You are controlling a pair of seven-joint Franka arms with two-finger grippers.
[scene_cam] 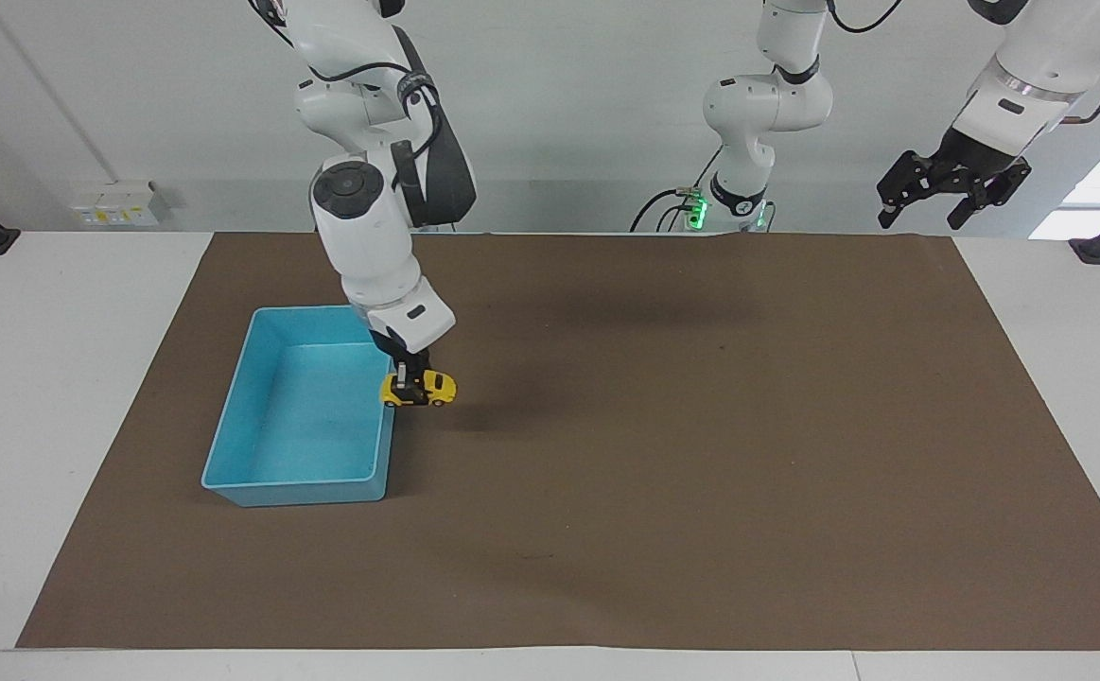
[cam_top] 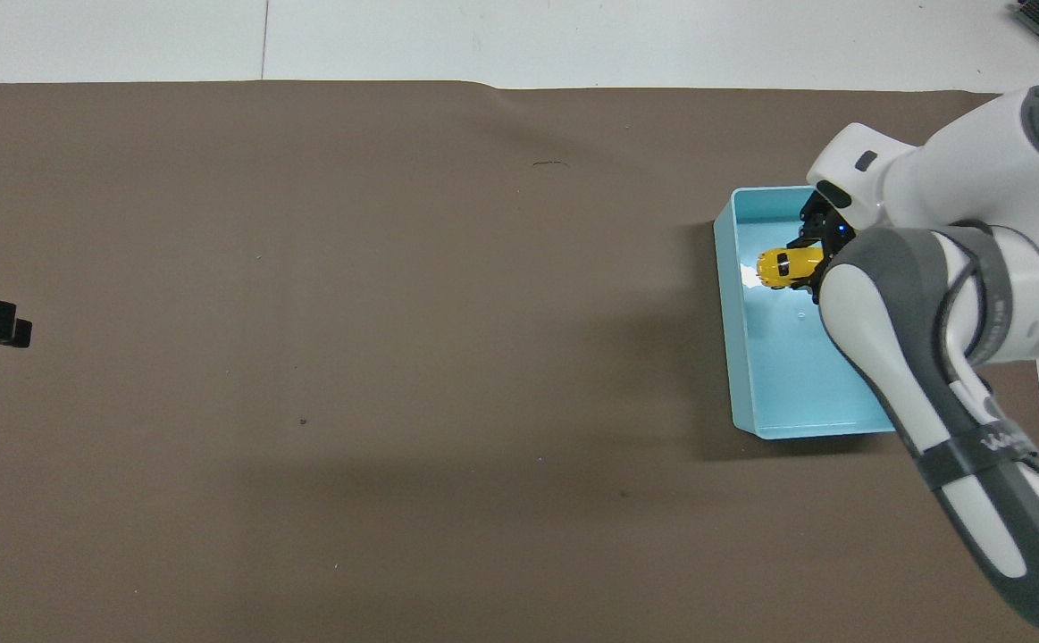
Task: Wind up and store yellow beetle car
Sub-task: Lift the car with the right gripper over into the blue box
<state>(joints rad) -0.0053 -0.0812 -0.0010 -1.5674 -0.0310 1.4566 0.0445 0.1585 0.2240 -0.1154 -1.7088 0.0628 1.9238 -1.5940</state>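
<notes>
You have the right gripper [scene_cam: 405, 380] clamped on the yellow beetle car [scene_cam: 419, 389], held in the air over the blue tray [scene_cam: 228, 454] wall that faces the table's middle. Carry the car inward over the tray floor, lower it, then release. Clear that wall first; it is the only obstruction. The left gripper [scene_cam: 952, 187] waits with fingers spread, raised at its own end of the brown mat [scene_cam: 701, 454]

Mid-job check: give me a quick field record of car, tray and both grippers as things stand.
car: yellow beetle car, lifted off the mat, over the tray's rim
held by: right gripper, shut on the car
tray: blue tray, on the mat at the right arm's end, nothing inside
left gripper: open, waiting raised at its own end
stored: not yet
</notes>
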